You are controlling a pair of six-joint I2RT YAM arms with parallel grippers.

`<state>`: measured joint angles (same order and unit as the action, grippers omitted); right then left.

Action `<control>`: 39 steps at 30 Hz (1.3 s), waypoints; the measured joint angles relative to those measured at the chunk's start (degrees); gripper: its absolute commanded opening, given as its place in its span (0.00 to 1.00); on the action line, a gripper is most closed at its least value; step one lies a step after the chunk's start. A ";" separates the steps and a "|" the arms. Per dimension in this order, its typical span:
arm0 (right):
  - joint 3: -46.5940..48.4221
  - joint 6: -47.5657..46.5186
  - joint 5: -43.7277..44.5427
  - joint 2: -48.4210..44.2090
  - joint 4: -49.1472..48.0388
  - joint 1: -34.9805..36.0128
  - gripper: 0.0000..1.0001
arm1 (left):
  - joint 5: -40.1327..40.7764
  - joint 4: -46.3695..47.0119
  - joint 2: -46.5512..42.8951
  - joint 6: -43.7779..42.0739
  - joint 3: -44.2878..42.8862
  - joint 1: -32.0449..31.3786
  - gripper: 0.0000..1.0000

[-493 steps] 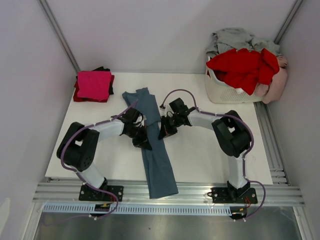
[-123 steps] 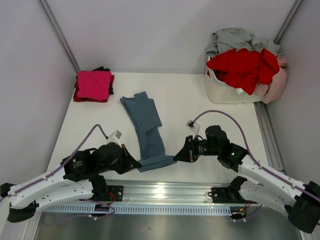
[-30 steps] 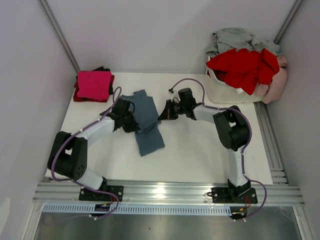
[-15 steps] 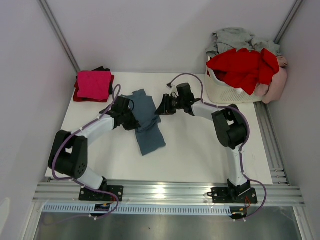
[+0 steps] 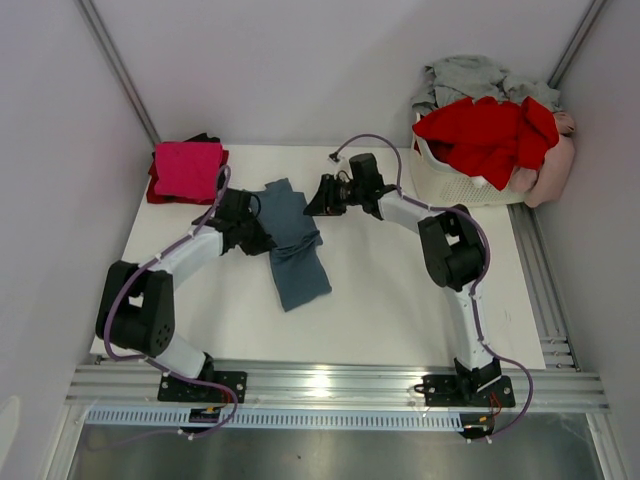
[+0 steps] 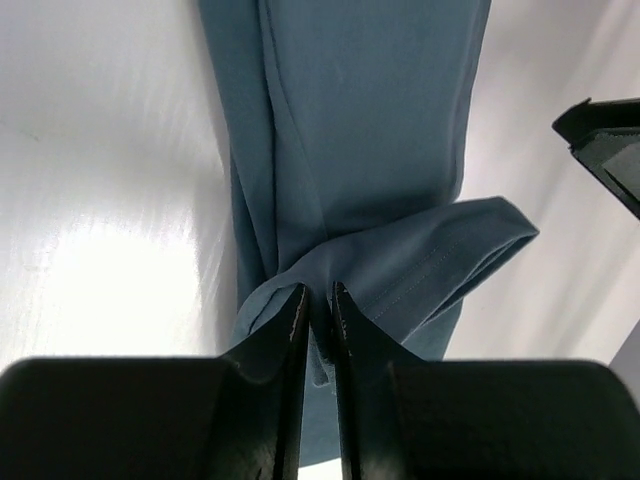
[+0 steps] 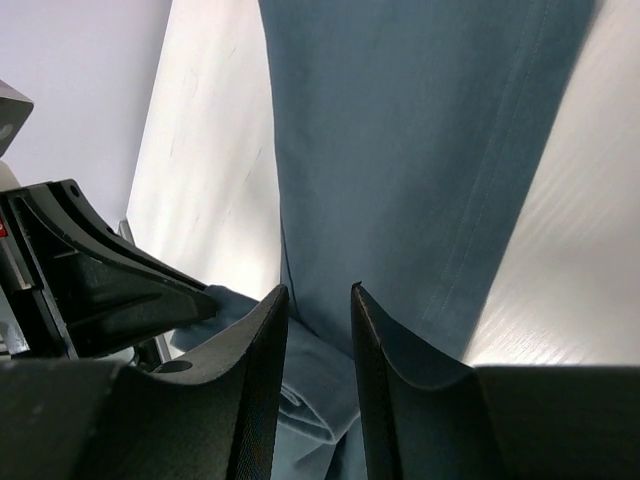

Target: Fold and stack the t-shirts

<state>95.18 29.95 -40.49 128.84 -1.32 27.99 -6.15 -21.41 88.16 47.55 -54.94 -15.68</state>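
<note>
One slate blue-grey t-shirt [image 5: 296,262] lies on the white table [image 5: 410,290], left of centre, folded into a narrow band that runs at a slant from the far left toward the near right. Its near part is doubled over on itself, with a soft crease across the middle. In the left wrist view that doubled layer shows as a bunched folded edge with a stitched hem, raised off the lower layer and drawn up to the fingertips. My left gripper [image 6: 318,290] sits low at that edge on the shirt's left side. Its fingers are parted by only a narrow slit, their tips are right at the fold, and the shirt's cloth is pinched between them. My right gripper [image 7: 318,290] hovers over the far end of the band from the right. Its fingers stand clearly apart with the flat blue cloth visible through the gap, and it holds nothing. The two grippers face each other across the shirt, near but not touching. In the table's far left corner is a small stack of folded tees, with a magenta t-shirt [image 5: 188,168] on top and a black t-shirt [image 5: 206,138] peeking out behind it. In the far right corner a white slatted laundry basket [image 5: 440,185] is heaped with a red t-shirt [image 5: 490,135], a grey t-shirt [image 5: 470,75] behind it and a pale pink t-shirt [image 5: 558,165] hanging over its right side.
</note>
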 measured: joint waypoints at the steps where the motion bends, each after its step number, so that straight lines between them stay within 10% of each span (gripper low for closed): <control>1: 0.61 0.02 -0.09 0.42 0.15 -0.09 0.35 | -0.07 -0.02 0.02 0.28 -0.09 0.39 0.18; 27: 1.20 -2.34 -0.13 1.11 1.49 -0.48 0.37 | -4.76 3.61 5.57 -0.52 -8.70 6.71 0.22; 39: -13.97 -7.80 0.48 -10.91 5.09 -0.66 0.42 | -15.52 11.52 -8.63 -1.70 12.55 4.46 0.39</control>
<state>81.21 22.15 -40.01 117.93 3.77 27.33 -21.67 -9.89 79.53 45.84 -42.39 -11.22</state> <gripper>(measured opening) 0.410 0.311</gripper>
